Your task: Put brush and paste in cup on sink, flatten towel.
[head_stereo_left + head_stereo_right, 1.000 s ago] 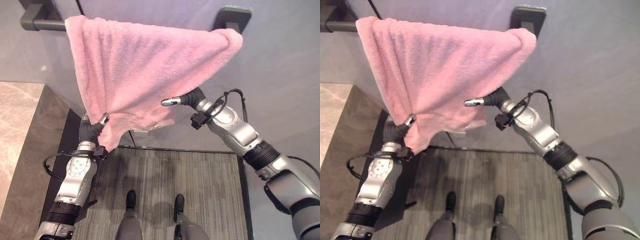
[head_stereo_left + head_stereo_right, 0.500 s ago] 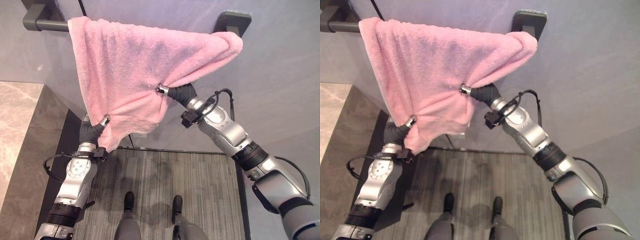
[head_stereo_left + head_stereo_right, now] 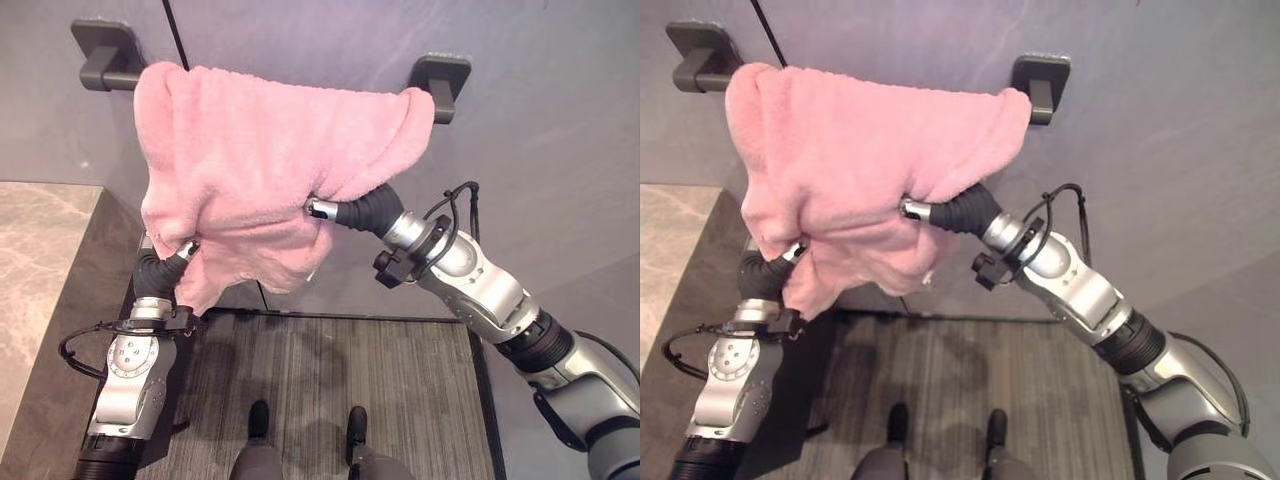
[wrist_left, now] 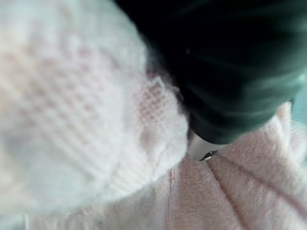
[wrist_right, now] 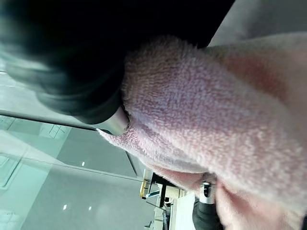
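A pink towel hangs bunched over a dark bar on the wall, between its two mounts. My left hand is at the towel's lower left corner, with a finger curled over the cloth. My right hand reaches into the towel's middle from the right. Its fingers are pinched in the cloth and the folds run toward it. In the right wrist view the towel lies pressed against the hand's cover. No brush, paste or cup is in sight.
A marble counter with a dark side edge stands at my left. Below the towel lies a grey striped floor mat. The grey wall is bare to the right of the bar.
My right hand, apart from the towel a second ago, has moved left into it and taken hold. The towel is more bunched. The whole view has shifted. The left hand keeps its corner.
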Available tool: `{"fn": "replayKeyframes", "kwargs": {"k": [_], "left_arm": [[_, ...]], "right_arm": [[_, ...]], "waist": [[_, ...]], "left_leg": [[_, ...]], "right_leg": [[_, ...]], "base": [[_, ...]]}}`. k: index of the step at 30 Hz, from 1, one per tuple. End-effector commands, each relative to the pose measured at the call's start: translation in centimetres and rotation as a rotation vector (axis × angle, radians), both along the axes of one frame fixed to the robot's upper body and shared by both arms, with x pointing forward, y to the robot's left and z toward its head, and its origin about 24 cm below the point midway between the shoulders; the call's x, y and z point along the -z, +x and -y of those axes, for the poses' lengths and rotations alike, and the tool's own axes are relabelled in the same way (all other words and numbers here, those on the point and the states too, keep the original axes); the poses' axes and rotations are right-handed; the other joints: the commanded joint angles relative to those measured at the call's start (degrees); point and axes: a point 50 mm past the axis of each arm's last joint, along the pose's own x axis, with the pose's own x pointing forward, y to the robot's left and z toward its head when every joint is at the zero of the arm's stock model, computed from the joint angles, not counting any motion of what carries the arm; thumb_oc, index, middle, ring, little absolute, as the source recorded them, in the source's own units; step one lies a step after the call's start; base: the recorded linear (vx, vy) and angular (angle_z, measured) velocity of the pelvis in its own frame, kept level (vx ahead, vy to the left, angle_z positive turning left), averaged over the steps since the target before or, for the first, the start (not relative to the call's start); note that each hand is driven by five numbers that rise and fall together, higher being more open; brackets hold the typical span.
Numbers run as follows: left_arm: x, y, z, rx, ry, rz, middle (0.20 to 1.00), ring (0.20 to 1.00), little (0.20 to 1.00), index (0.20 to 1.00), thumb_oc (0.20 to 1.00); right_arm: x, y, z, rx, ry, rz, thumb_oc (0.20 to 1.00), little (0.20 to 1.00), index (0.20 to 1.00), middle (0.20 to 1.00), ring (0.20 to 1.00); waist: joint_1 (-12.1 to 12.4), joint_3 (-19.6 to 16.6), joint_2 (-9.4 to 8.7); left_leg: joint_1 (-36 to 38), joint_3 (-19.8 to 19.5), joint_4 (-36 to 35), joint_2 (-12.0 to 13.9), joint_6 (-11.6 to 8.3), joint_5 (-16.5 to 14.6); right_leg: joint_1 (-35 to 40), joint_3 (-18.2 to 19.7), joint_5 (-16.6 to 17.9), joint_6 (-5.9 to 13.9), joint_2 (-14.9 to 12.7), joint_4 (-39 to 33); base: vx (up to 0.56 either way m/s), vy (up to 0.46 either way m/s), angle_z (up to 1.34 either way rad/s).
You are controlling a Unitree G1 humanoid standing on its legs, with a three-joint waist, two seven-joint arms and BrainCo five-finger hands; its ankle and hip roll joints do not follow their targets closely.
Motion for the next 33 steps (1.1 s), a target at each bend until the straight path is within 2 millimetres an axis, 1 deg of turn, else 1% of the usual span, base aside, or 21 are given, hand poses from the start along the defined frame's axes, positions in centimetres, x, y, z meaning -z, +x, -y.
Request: {"fn": "replayKeyframes", "kwargs": {"k": [1,3,5,6,7,8,9,10,12,14,17,18,19,22,26,27,28,29,31,32,33], "left_arm": [[0.7,-1.0,-4.9,-0.185,-0.032,-0.042,0.244,0.244,0.244,0.244,0.244],[1.1,-0.9,-4.6,-0.184,-0.053,-0.052,0.225,0.225,0.225,0.225,0.225],[2.2,-0.4,-4.2,-0.186,-0.221,-0.055,0.200,0.200,0.200,0.200,0.200],[2.2,-0.3,-4.2,-0.195,-0.244,-0.050,0.200,0.200,0.200,0.200,0.200],[2.4,-0.3,-4.1,-0.202,-0.247,-0.057,0.225,0.225,0.225,0.225,0.225],[2.0,-0.2,-3.9,-0.206,-0.111,-0.085,0.235,0.235,0.235,0.235,0.235],[0.3,0.4,-3.2,-0.155,0.065,-0.063,0.200,0.200,0.200,0.200,0.200],[-0.6,1.1,-2.0,-0.108,0.182,-0.053,0.200,0.200,0.200,0.200,0.200],[-1.5,2.1,-0.4,-0.056,0.259,-0.025,0.200,0.200,0.200,0.200,0.200],[-0.6,2.6,0.7,-0.016,0.197,-0.059,0.200,0.200,0.200,0.200,0.200],[0.1,2.5,0.8,-0.011,0.177,-0.084,0.200,0.200,0.200,0.200,0.200],[1.1,2.3,1.1,0.006,0.162,-0.124,0.200,0.200,0.200,0.200,0.200],[1.1,2.3,1.1,0.006,0.162,-0.125,0.200,0.200,0.200,0.200,0.200],[3.2,1.8,1.3,0.034,0.194,-0.217,0.200,0.200,0.200,0.200,0.200],[6.3,1.2,1.6,0.078,0.243,-0.351,0.335,0.335,0.335,0.335,0.335],[7.2,0.9,1.7,0.083,0.257,-0.391,0.448,0.448,0.448,0.448,0.448],[7.3,0.9,1.7,0.083,0.257,-0.391,0.473,0.473,0.473,0.473,0.473],[8.2,0.8,1.7,0.082,0.265,-0.430,0.533,0.533,0.533,0.533,0.533],[8.9,0.7,1.7,0.077,0.260,-0.458,0.583,0.583,0.583,0.583,0.583],[9.2,0.6,1.6,0.062,0.256,-0.469,0.586,0.586,0.586,0.586,0.586],[9.4,0.6,1.5,0.053,0.253,-0.479,0.652,0.652,0.652,0.652,0.652]], "right_arm": [[-3.6,-2.7,-0.1,-0.121,0.088,0.235,0.200,0.200,0.200,0.200,0.200],[-3.2,-2.4,-0.6,-0.117,0.073,0.217,0.200,0.200,0.200,0.200,0.200],[-2.4,-1.6,-2.7,-0.148,0.032,0.162,0.200,0.200,0.200,0.200,0.200],[-2.4,-1.5,-3.2,-0.155,0.035,0.150,0.200,0.200,0.200,0.200,0.200],[-2.6,-1.5,-3.9,-0.178,0.028,0.155,0.200,0.200,0.200,0.200,0.200],[-3.5,-0.7,-4.8,-0.137,0.003,0.198,0.200,0.200,0.200,0.200,0.200],[-4.7,0.3,-4.0,-0.014,-0.010,0.278,0.200,0.200,0.200,0.200,0.200],[-4.2,1.3,-3.5,0.054,0.014,0.254,0.200,0.200,0.200,0.200,0.200],[-2.7,2.0,-3.3,0.087,0.023,0.180,0.200,0.200,0.200,0.200,0.200],[-0.9,2.2,-3.2,0.098,-0.006,0.129,0.200,0.200,0.200,0.200,0.200],[0.1,2.4,-2.6,0.130,-0.031,0.105,0.200,0.200,0.200,0.200,0.200],[1.2,2.5,-2.0,0.147,-0.041,0.070,0.200,0.200,0.200,0.200,0.200],[1.2,2.5,-1.9,0.147,-0.041,0.069,0.200,0.200,0.200,0.200,0.200],[3.4,2.7,-0.8,0.178,-0.043,-0.014,0.200,0.200,0.200,0.200,0.200],[6.3,2.9,0.7,0.229,-0.070,-0.115,0.200,0.200,0.200,0.200,0.200],[7.4,2.9,1.2,0.253,-0.082,-0.148,0.200,0.200,0.200,0.200,0.200],[7.4,2.9,1.2,0.253,-0.082,-0.149,0.200,0.200,0.200,0.200,0.200],[8.2,3.1,1.6,0.279,-0.089,-0.176,0.200,0.200,0.200,0.200,0.200],[9.0,3.2,1.9,0.300,-0.094,-0.201,0.548,0.548,0.548,0.548,0.548],[9.7,3.3,2.3,0.326,-0.091,-0.227,1.000,1.000,1.000,1.000,1.000],[10.2,3.4,2.6,0.348,-0.085,-0.248,1.000,1.000,1.000,1.000,1.000]], "waist": [[0.2,-3.8,-3.35],[0.3,-3.9,-3.46],[1.2,-3.7,-4.18],[1.4,-3.6,-4.37],[1.6,-3.5,-4.55],[2.3,-2.7,-4.80],[2.3,-2.4,-4.83],[1.8,-2.3,-4.76],[1.5,-2.4,-4.78],[0.8,-2.9,-4.63],[0.4,-3.2,-4.28],[0.0,-3.6,-3.97],[0.0,-3.6,-3.94],[-0.5,-4.3,-3.50],[-1.3,-5.4,-2.78],[-1.6,-5.9,-2.57],[-1.6,-5.9,-2.56],[-1.9,-6.4,-2.29],[-2.0,-6.8,-1.97],[-2.2,-7.2,-1.67],[-2.2,-7.3,-1.55]], "left_leg": [[5.1,1.2,1.0,-3.2,3.42,-4.1],[5.3,1.1,0.8,-3.3,3.47,-4.1],[4.6,0.7,0.6,-3.6,3.58,-3.7],[4.4,0.7,0.6,-3.6,3.62,-3.6],[4.1,0.6,0.5,-3.7,3.68,-3.5],[3.0,0.5,0.6,-4.1,3.81,-3.3],[2.3,0.6,0.7,-4.1,3.88,-3.1],[2.0,0.6,0.9,-4.1,4.01,-3.1],[2.0,0.5,1.4,-4.2,4.19,-3.5],[2.4,0.6,2.1,-4.3,4.49,-4.3],[3.2,0.9,2.7,-4.4,4.67,-5.0],[4.1,1.0,3.0,-4.4,4.73,-5.4],[4.2,1.0,3.0,-4.4,4.73,-5.4],[5.5,1.5,3.0,-4.5,4.71,-5.8],[7.3,2.2,2.9,-4.4,4.72,-6.3],[8.0,2.6,2.8,-4.3,4.71,-6.5],[8.0,2.6,2.7,-4.3,4.71,-6.5],[8.5,3.0,2.5,-4.3,4.71,-6.5],[8.9,3.1,2.2,-4.3,4.65,-6.3],[9.1,3.1,1.8,-4.3,4.58,-6.1],[9.3,3.1,1.6,-4.3,4.57,-6.0]], "right_leg": [[0.3,1.5,2.3,3.24,-3.6,1.2],[0.5,1.4,2.2,3.22,-3.7,1.2],[0.1,1.0,2.6,3.16,-3.9,1.0],[-0.2,1.0,2.8,3.19,-3.9,0.8],[-0.3,0.9,3.0,3.19,-4.0,0.7],[-1.1,0.8,3.6,3.32,-4.2,0.3],[-1.7,0.8,4.0,3.49,-4.2,0.2],[-1.9,1.0,4.1,3.51,-4.2,0.4],[-1.7,1.0,3.9,3.47,-4.3,1.0],[-1.7,1.6,3.1,3.38,-4.4,3.0],[-1.5,2.0,2.6,3.35,-4.3,3.9],[-1.0,2.1,2.5,3.41,-4.4,3.9],[-0.9,2.1,2.5,3.41,-4.4,3.8],[0.3,2.0,2.4,3.57,-4.5,3.5],[1.6,2.1,2.2,3.90,-4.6,3.2],[2.0,2.4,2.2,4.03,-4.5,3.0],[2.0,2.4,2.2,4.04,-4.5,3.0],[2.2,2.7,2.2,4.08,-4.4,2.8],[2.3,2.6,2.2,4.11,-4.3,2.6],[2.6,2.6,2.2,4.11,-4.4,2.3],[2.7,2.5,2.2,4.13,-4.5,2.2]], "base": [[0.00,0.033,0.06],[-0.02,0.020,0.12],[-0.05,0.001,0.12],[-0.04,-0.008,0.09],[-0.07,-0.010,0.06],[-0.08,0.003,0.03],[-0.08,0.021,-0.03],[-0.04,0.028,0.01],[0.00,0.017,0.09],[0.04,0.025,0.05],[0.05,0.043,-0.01],[0.06,0.044,-0.04],[0.06,0.040,-0.07],[0.05,0.022,-0.04],[0.04,0.019,-0.05],[0.03,0.008,-0.23],[0.02,0.004,-0.19],[0.01,0.000,-0.15],[0.00,0.005,-0.06],[-0.01,0.008,-0.04],[-0.01,0.006,-0.04]]}}
